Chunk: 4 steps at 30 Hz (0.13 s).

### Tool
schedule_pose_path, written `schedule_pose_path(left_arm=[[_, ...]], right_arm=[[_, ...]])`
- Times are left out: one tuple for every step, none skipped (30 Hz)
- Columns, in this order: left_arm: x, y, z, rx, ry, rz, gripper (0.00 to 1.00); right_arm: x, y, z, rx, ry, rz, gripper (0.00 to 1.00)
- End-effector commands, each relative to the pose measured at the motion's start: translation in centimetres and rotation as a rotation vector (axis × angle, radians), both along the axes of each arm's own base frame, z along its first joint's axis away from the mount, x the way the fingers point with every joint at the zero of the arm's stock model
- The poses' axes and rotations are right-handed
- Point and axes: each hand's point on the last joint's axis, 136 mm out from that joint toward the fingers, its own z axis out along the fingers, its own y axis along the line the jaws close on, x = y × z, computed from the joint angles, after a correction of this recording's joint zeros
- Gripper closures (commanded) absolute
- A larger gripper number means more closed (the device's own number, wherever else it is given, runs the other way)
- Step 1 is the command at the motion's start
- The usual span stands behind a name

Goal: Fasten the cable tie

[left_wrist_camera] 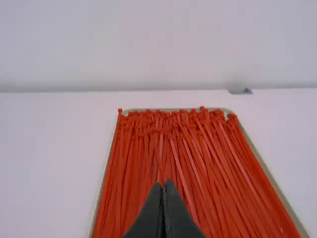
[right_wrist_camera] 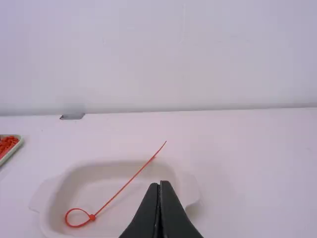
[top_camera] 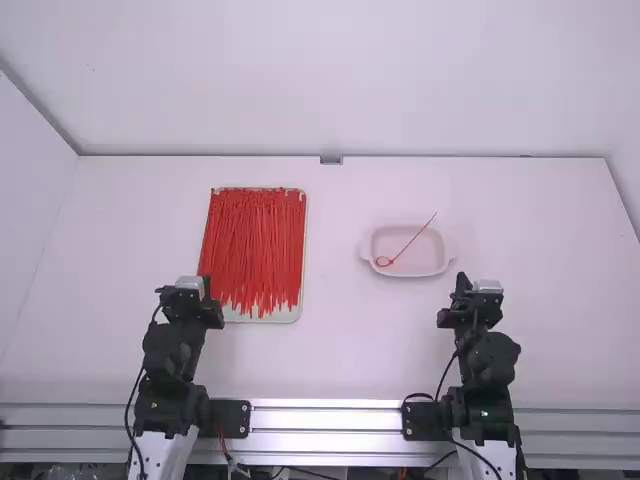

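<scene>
Checking in from the remote desk. The left gripper (left_wrist_camera: 164, 184) has its two fingers pressed flat against each other, tips touching, and so does the right gripper (right_wrist_camera: 159, 184), shut just as tight. Both are held up off the table, close to their own bases at the near side of the table (top_camera: 120, 230), well apart from each other. Right in front of the left one is the heap of red ties (left_wrist_camera: 198, 158). They're laid out lengthwise in a thick layer on a flat tray (left_wrist_camera: 259, 154), heads bunched up at the far end, and the gripper tip hangs well above the near left corner of the heap. It's not touching them. In front of the right one there's a shallow white dish (right_wrist_camera: 42, 198) with little handles at each end, and one red cable tie (right_wrist_camera: 124, 186) is lying in it. That tie is already closed into a small loop, which rests on the dish floor at the end nearer the tray, and its long tail runs diagonally up and out over the far rim. Tray and dish are side by side with bare table between them. A small grey bracket (top_camera: 331, 159) sits at the table's far edge.
</scene>
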Motion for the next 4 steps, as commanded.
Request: schedule_pose_path(left_arm=[[-0.09,0.18,0.08,0.001,-0.015,0.009,1.00],[-0.10,0.18,0.16,0.001,-0.019,0.009,1.00],[-0.10,0.18,0.16,0.001,-0.019,0.009,1.00],[-0.10,0.18,0.16,0.001,-0.019,0.009,1.00]], right_arm=[[-0.02,0.01,-0.47,0.005,0.009,-0.001,1.00],[-0.02,0.01,-0.47,0.005,0.009,-0.001,1.00],[-0.02,0.01,-0.47,0.005,0.009,-0.001,1.00],[-0.02,0.01,-0.47,0.005,0.009,-0.001,1.00]])
